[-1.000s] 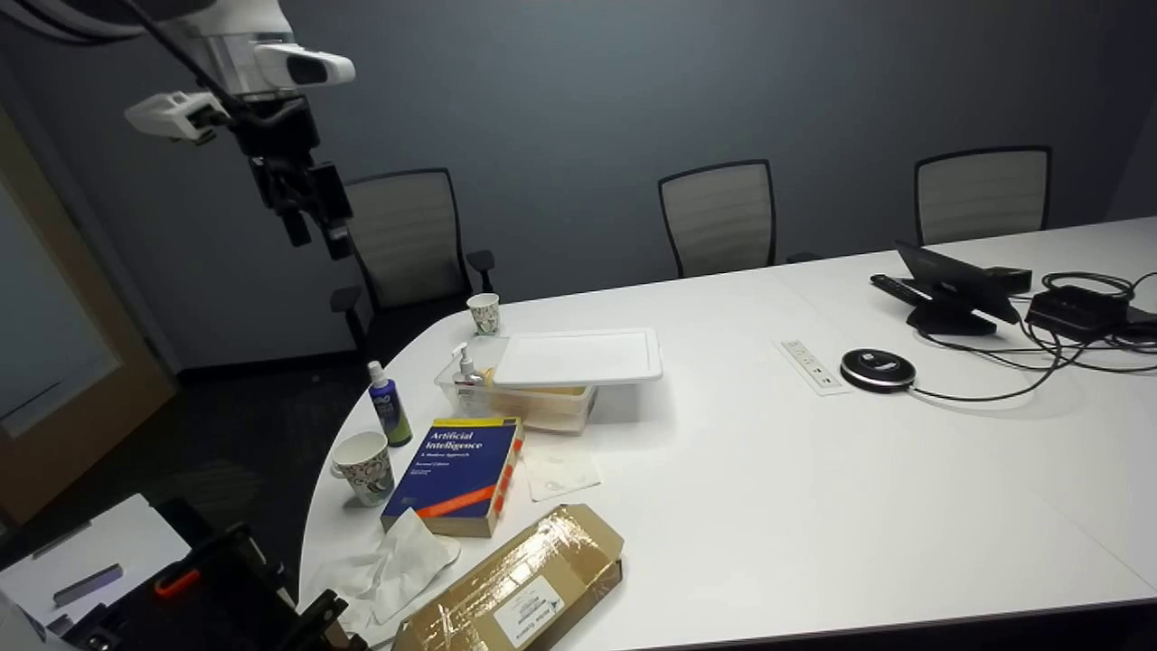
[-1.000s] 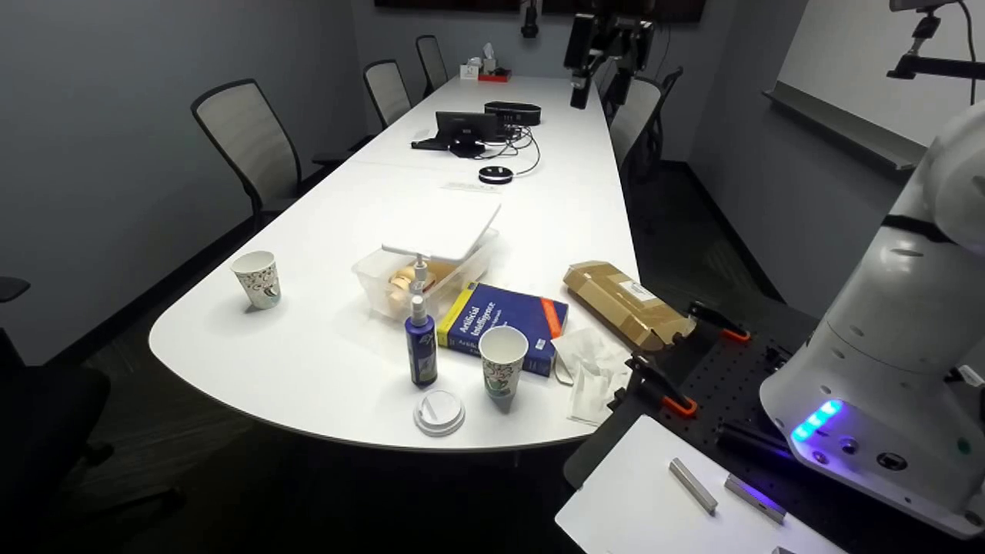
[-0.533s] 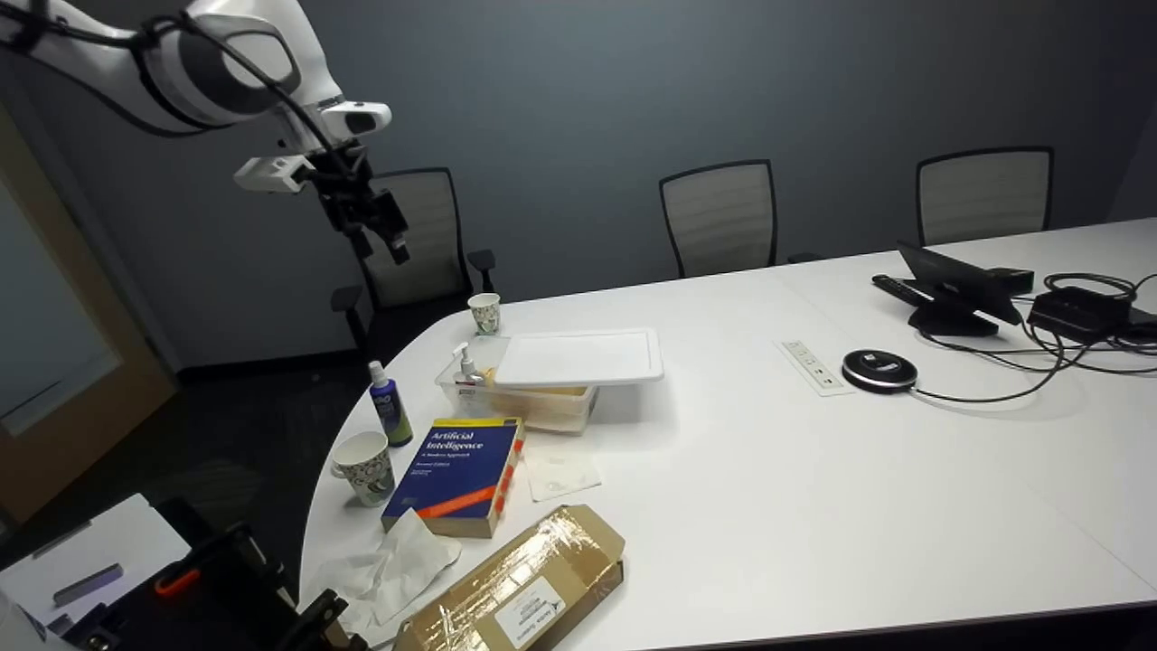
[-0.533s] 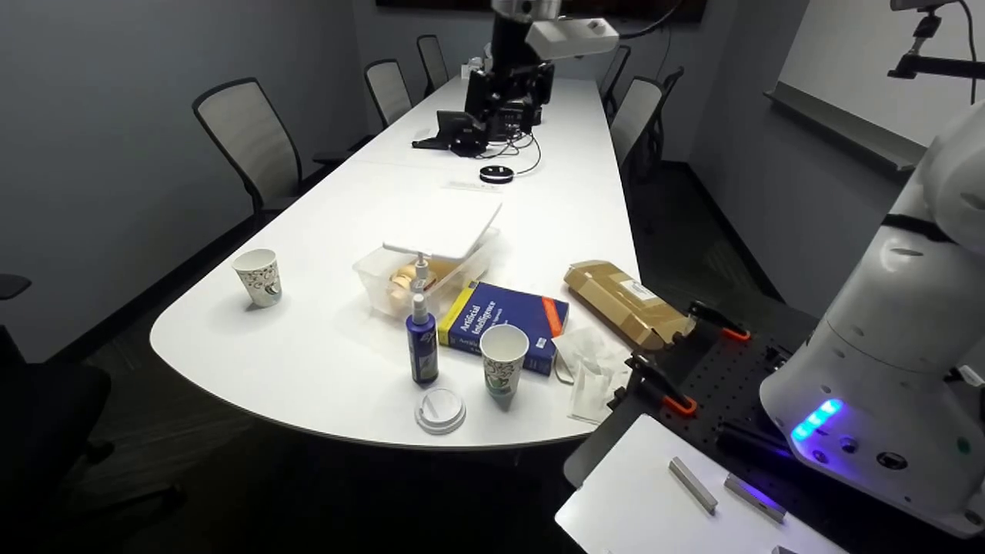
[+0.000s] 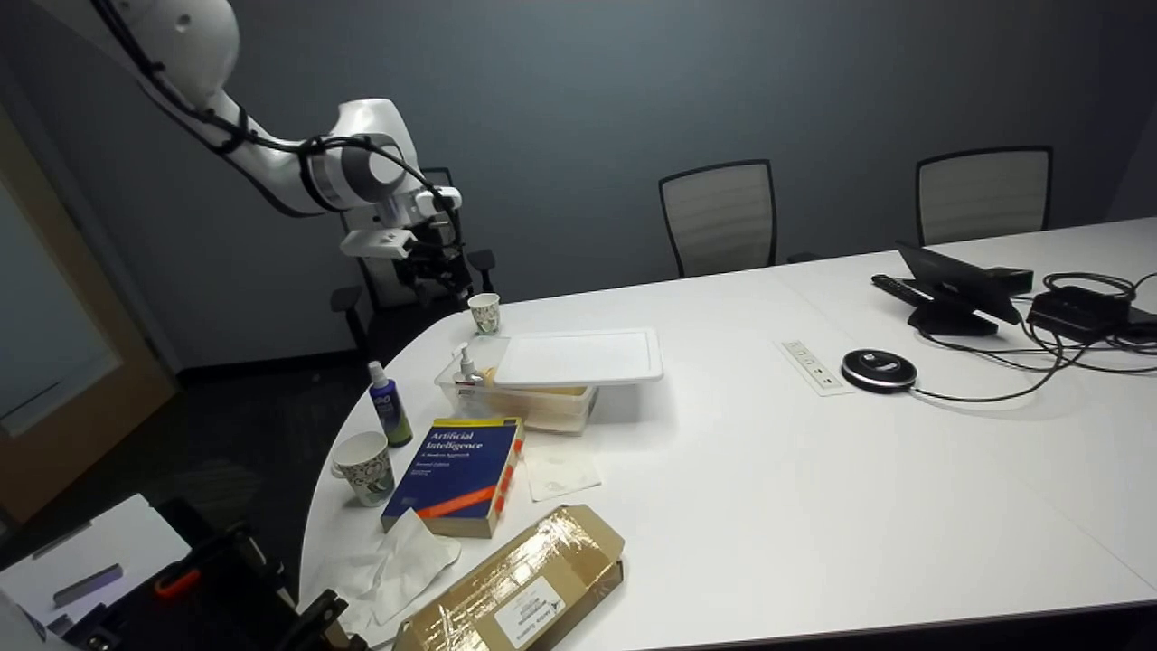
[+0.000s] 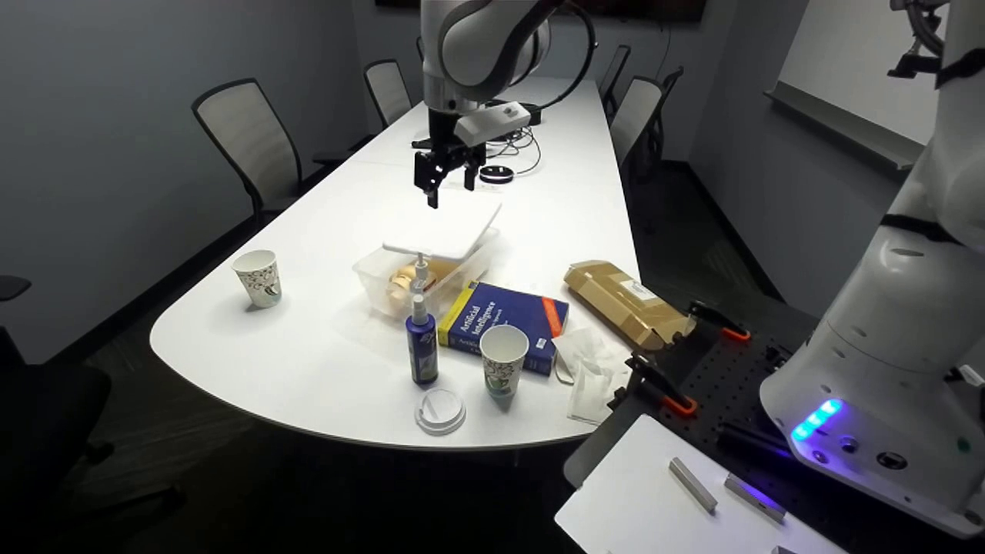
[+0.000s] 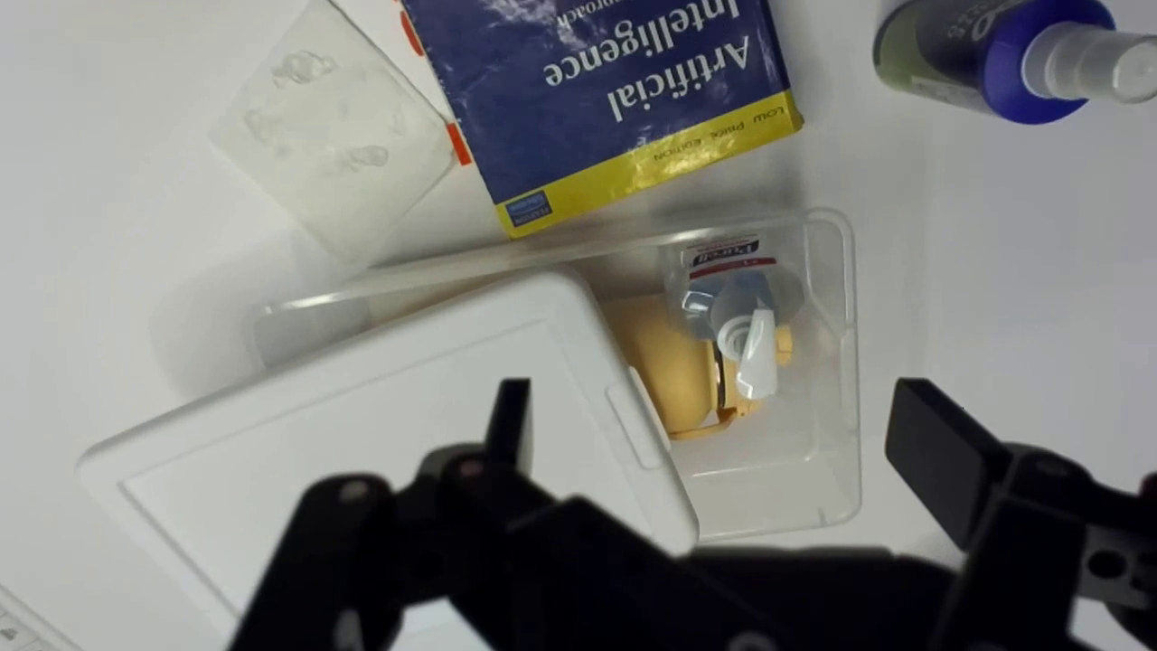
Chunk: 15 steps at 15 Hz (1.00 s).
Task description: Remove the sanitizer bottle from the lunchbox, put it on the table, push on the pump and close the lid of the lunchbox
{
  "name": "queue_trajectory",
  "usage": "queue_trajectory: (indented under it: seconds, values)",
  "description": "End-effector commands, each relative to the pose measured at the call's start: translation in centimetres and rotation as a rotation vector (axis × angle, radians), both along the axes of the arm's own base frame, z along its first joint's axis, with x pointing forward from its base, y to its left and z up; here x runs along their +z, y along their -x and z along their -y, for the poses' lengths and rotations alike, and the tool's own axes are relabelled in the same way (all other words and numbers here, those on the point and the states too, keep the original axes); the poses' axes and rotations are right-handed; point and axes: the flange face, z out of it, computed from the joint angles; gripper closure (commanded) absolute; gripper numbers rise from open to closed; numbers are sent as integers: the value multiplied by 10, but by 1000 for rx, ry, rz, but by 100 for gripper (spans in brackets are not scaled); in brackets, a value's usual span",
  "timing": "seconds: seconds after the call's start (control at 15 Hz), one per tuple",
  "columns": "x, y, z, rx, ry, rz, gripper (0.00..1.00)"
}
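Observation:
The clear sanitizer bottle (image 7: 734,271) stands inside the lunchbox (image 7: 836,470), near one end, with its white pump (image 7: 757,357) pointing up. Both also show in the exterior views: bottle (image 5: 469,372), lunchbox (image 5: 542,414), bottle (image 6: 420,283), lunchbox (image 6: 375,281). The white lid (image 7: 362,425) lies skewed and tilted across the other part of the box, overhanging it; it also shows in an exterior view (image 5: 578,357). My gripper (image 7: 719,405) is open and empty, above the box and lid, touching nothing. In an exterior view the gripper (image 6: 452,192) hangs over the table (image 6: 323,369).
A purple spray bottle (image 6: 422,350), a blue book (image 6: 504,317) and a paper cup (image 6: 502,365) stand beside the lunchbox. Another cup (image 6: 260,281), a white cup lid (image 6: 440,412) and a cardboard package (image 6: 623,300) lie further off. A yellow object (image 7: 673,362) lies inside the box.
The arm has swung in over the table and come down toward the lunchbox. The gripper stays open. The bottle, box and lid have not moved.

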Motion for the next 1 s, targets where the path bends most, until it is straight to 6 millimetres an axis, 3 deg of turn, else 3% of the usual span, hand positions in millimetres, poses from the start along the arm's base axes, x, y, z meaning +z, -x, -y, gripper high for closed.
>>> queue_trajectory:
  seconds: [0.0,0.4,0.93]
  values:
    - [-37,-38,-19,44,-23,-31,0]
    - [-83,-59,-40,61,-54,-85,0]
    - [-118,-67,-36,36,-73,-113,0]
